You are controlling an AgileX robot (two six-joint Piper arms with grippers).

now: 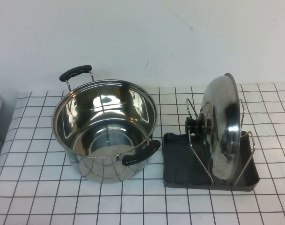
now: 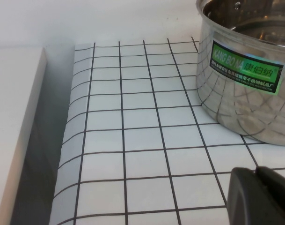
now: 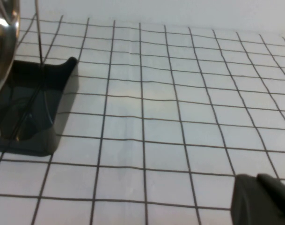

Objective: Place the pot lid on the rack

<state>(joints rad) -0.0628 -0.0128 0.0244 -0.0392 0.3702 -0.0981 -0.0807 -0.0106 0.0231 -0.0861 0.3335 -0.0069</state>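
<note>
The table [image 1: 34, 197] carried two obstacles. The pot [image 1: 105, 129] stood open-mouthed, and just beside it on the robot's right stood the rack [image 1: 210, 161], a narrow strip of cloth separating the pot's near handle [image 1: 141, 153] from the rack's tray. The pot lid [image 1: 224, 126] stood on edge in the rack's prongs, rising above the pot's rim. Open cloth lay nearer the robot than the pot, and on the pot's left. The left claw [image 2: 259, 197] sat high over cloth near the pot's wall; the right claw [image 3: 261, 201] sat over bare cloth well apart from the rack.
</note>
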